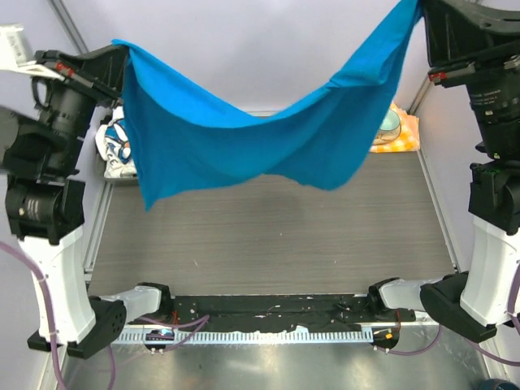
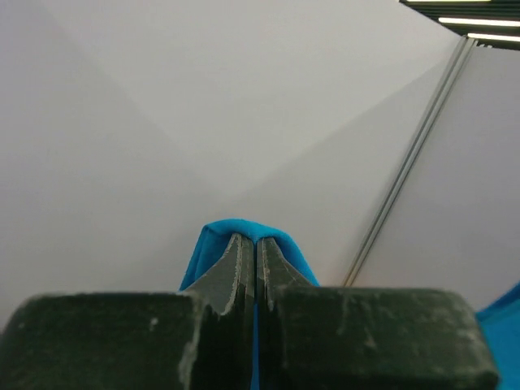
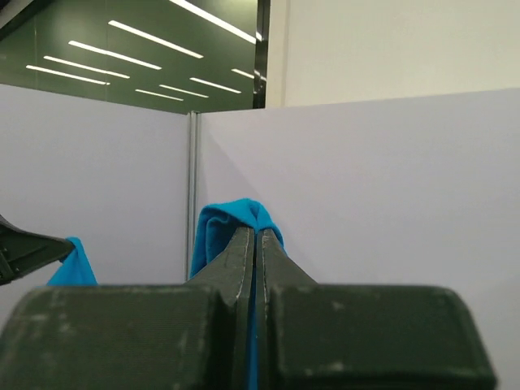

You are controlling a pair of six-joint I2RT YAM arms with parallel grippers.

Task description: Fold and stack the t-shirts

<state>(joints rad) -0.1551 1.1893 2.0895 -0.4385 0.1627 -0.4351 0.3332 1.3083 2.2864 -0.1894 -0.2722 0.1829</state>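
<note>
- Cloth aloft: blue t-shirt [image 1: 244, 146] strung between both arms above the far half of the bench [image 1: 268, 236], sagging in the middle, lower edge loose and uneven.
- Left tool [image 2: 250, 242] clamped on one upper corner of the shirt, jaws pressed together, a blue fold poking past the tips; right tool [image 3: 253, 234] clamped likewise on the other corner.
- Risk, as judged: only a thin pinch at each tip, hence a likely slip from one tool under any wider spread of the arms, with a drop into a heap as the result.
- Risk, as judged: uneven hang, hence a creased or skewed landing on lowering; possible drape over the daisy-print t-shirt [image 1: 118, 146] at the far left corner.
- Count: t-shirts in view, two (one blue, one daisy-print), no red one visible; checked napkin [image 1: 402, 134], one, at the far right corner; tools, two.
</note>
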